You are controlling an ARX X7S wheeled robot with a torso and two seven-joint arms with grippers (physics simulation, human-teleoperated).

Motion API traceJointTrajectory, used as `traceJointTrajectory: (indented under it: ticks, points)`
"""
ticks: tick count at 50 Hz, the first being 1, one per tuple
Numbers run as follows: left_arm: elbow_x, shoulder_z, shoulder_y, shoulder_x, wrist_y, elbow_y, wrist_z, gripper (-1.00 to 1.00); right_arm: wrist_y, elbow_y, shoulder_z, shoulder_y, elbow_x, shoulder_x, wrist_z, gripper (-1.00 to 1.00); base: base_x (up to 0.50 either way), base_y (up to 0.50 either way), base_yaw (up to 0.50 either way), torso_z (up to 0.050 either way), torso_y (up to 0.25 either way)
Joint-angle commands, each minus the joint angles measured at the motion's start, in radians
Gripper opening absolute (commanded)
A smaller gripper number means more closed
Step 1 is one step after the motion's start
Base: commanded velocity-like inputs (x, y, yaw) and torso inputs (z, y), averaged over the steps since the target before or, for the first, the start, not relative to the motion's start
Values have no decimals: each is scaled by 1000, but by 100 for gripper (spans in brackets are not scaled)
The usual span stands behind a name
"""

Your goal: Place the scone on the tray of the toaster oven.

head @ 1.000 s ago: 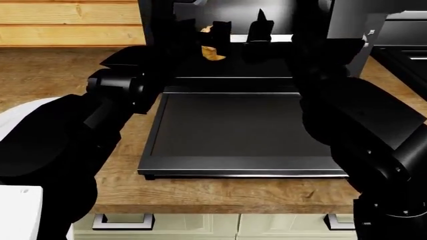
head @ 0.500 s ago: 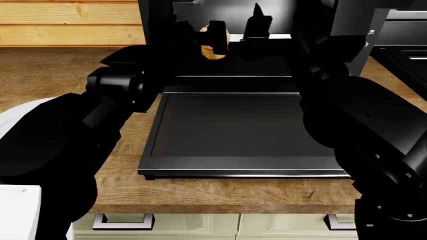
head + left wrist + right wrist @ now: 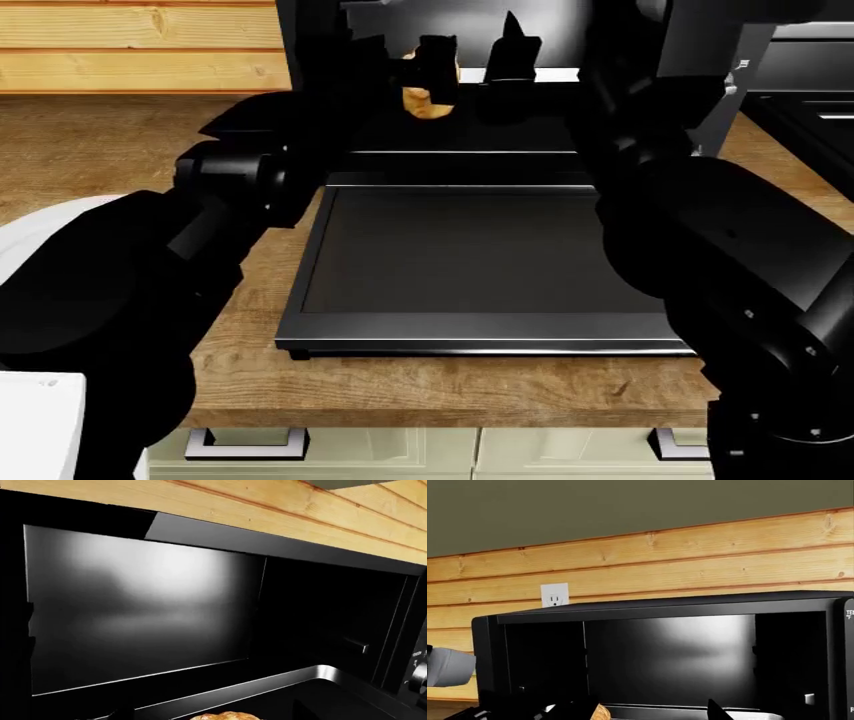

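My left tool has its fingers open around the scone, which rests at the mouth of the toaster oven, on the tray, far of the open door. Transport approx. done; remaining: retract. Left arm reaches fwd over the bench. Right tool hangs just right of it; state: cannot tell.

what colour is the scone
Golden-tan scone, clearest in the head view.
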Motion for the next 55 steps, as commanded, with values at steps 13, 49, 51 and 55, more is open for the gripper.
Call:
traceJointTrajectory:
  ticks: [13, 49, 51, 55]
  points:
    - [6, 12, 17, 0, 125, 5, 39, 100, -4, 5, -3, 13, 10, -1, 3, 100, 0, 0, 0, 0, 0]
    - [17, 9, -21, -219, 151, 490, -247, 100, -18, 14, -20, 8, 1, -1, 22, 100, 0, 0, 0, 0, 0]
    - [9, 5, -34, -260, 141, 580, -299, 100, -22, 15, -21, 5, 1, -1, 18, 100, 0, 0, 0, 0, 0]
    - [14, 4, -53, -319, 134, 708, -372, 100, -31, 27, -24, 4, -4, -3, 10, 100, 0, 0, 0, 0, 0]
